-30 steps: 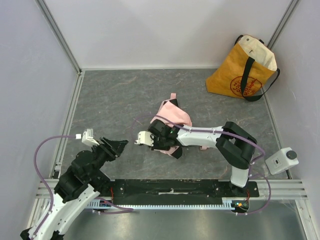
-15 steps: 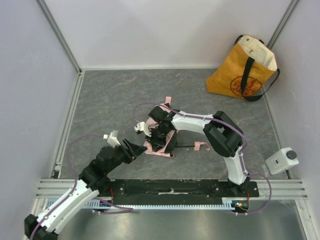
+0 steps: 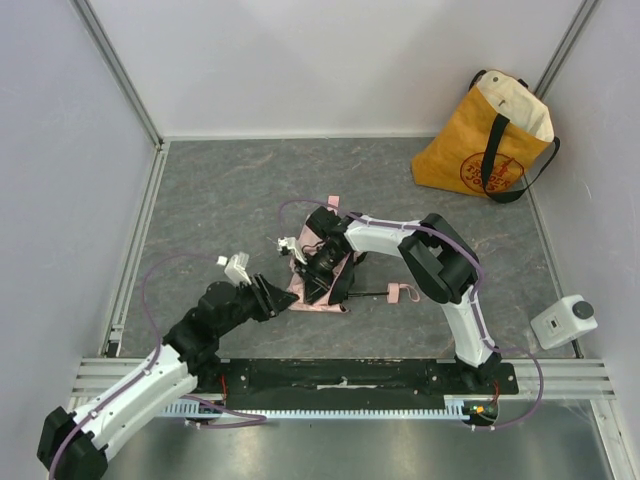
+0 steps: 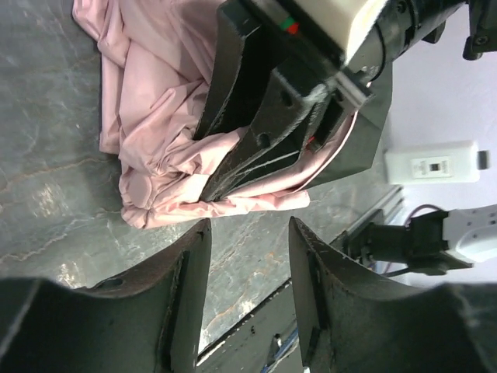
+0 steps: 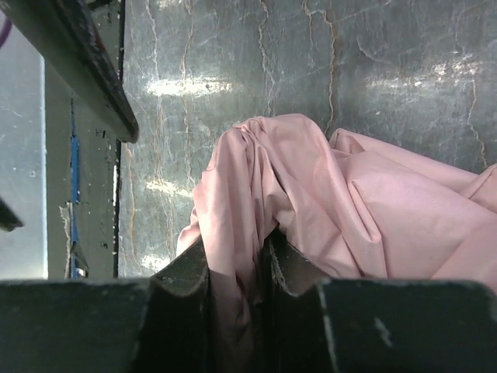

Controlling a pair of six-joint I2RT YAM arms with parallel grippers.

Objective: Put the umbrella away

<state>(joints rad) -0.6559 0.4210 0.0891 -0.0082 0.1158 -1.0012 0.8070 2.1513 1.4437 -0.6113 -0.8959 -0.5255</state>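
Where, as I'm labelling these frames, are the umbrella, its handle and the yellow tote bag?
umbrella (image 5: 365, 210): right wrist view, on its bunched pink fabric.
umbrella handle (image 3: 403, 292): top external view, on the small pink grip.
yellow tote bag (image 3: 465, 150): top external view, on its front panel.

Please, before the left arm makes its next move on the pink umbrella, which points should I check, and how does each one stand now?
1. Jaws of the right arm hold the pale pink fabric folding umbrella: ok, fabric is pinched between them.
2. Jaws of the left arm open: ok, a gap shows between them.
3. Left jaws on the fabric: not ok, they are short of its edge and hold nothing.
4. Fabric bundled tight: not ok, it is loose and crumpled, and the thin black shaft sticks out.
5. Yellow fabric tote bag upright, mouth open: ok.
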